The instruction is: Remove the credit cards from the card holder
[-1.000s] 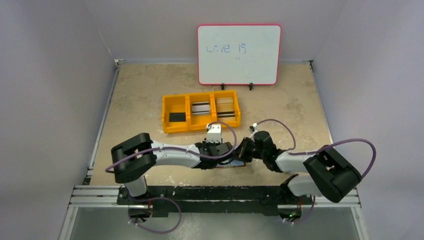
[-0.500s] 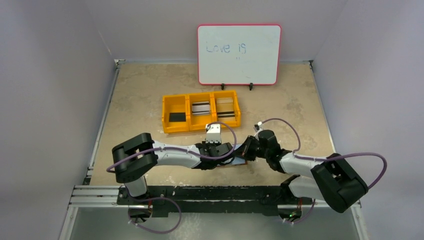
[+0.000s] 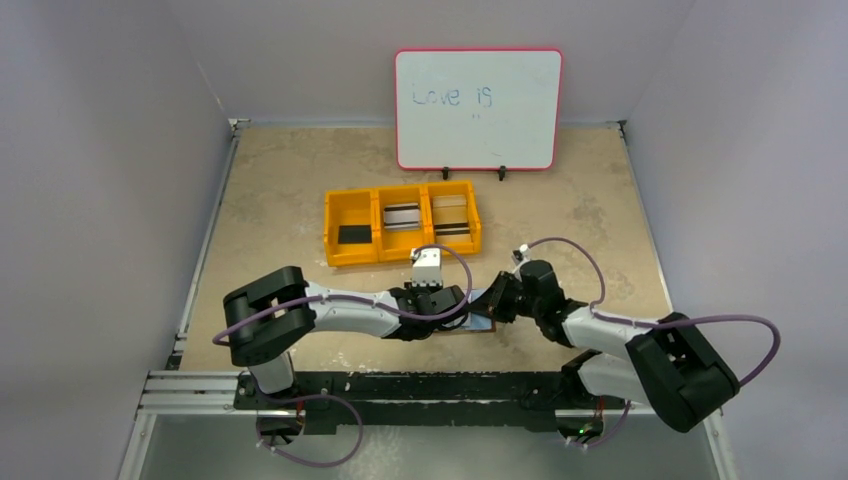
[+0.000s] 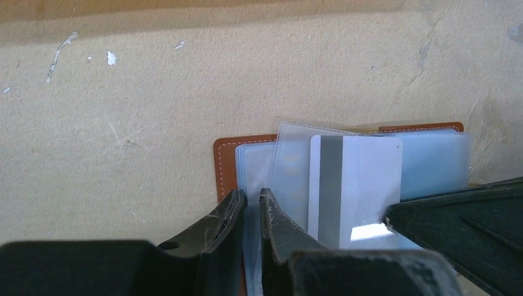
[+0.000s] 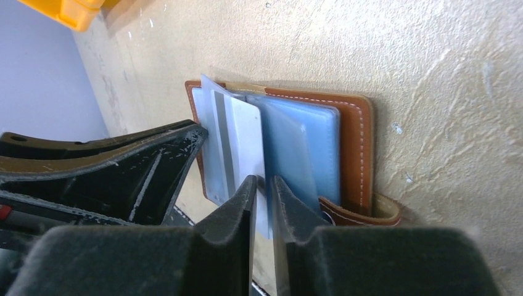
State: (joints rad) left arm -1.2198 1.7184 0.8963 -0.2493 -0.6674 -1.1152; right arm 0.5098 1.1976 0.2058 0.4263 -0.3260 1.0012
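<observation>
card holder: brown leather one (image 4: 224, 165), lying open and flat on the bench (image 3: 280, 190), on the arms' side of the yellow bin (image 3: 350, 257), roughly in line with the bin's right compartment
sleeves: pale clear ones (image 4: 432, 163), fanned up out of the card holder
credit card: grey-white with a dark stripe (image 4: 364, 179), sitting on top of the sleeves; honestly can't tell if any of it is tucked in one
right claw: (image 5: 263, 180) fingers nearly together with the credit card's edge in the thin gap, but it's not gripping the card
left claw: (image 4: 251, 196) nearly closed too, not quite pinching the card holder at a sleeve edge, at the end more in line with the bin's middle compartment
yellow bin: three compartments, a card in each: black on the left, grey-white striped in the middle, beige on the right
whiteboard: (image 3: 478, 108) propped up on the far side of the bin, "Love is" scrawled on it
</observation>
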